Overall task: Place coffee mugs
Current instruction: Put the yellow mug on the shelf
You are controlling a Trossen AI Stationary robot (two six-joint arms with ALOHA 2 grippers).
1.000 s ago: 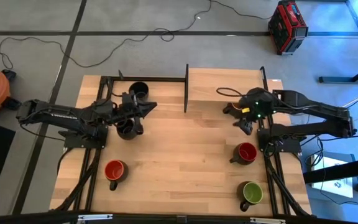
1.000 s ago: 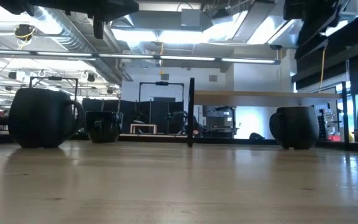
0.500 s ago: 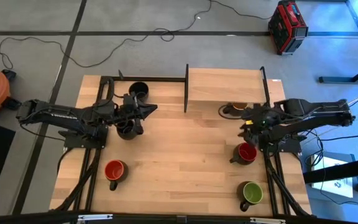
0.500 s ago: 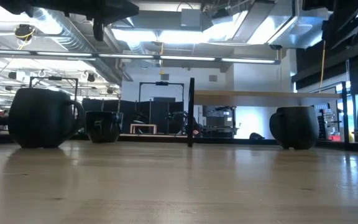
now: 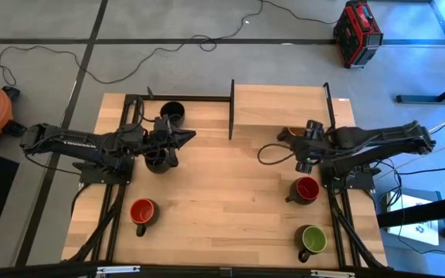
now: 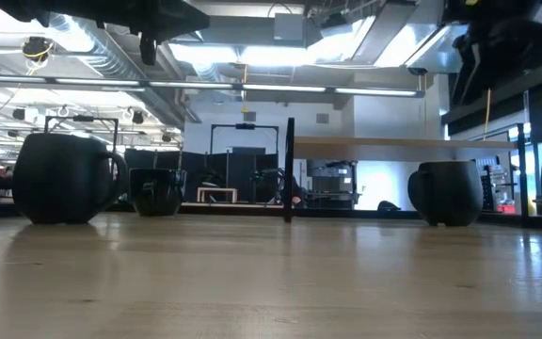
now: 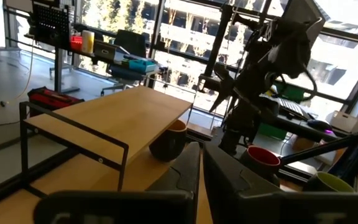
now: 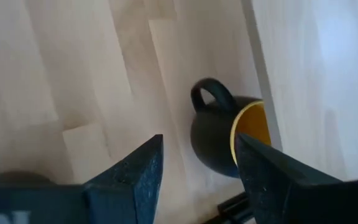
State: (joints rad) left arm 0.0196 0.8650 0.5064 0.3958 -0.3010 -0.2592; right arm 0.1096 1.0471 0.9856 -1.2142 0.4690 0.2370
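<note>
My right gripper [image 8: 194, 168], jaws spread and empty, hovers at the yellow-lined mug [image 8: 229, 135], tucked under the shelf [image 5: 278, 106] edge. My clenched left gripper [image 5: 178, 137] hangs above a black mug [image 5: 157, 161] at nine o'clock on the desk [image 5: 222, 201].

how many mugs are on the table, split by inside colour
red inside: 2
green inside: 1
yellow inside: 1, partly under the shelf
black inside: 2
total: 6 mugs
</note>
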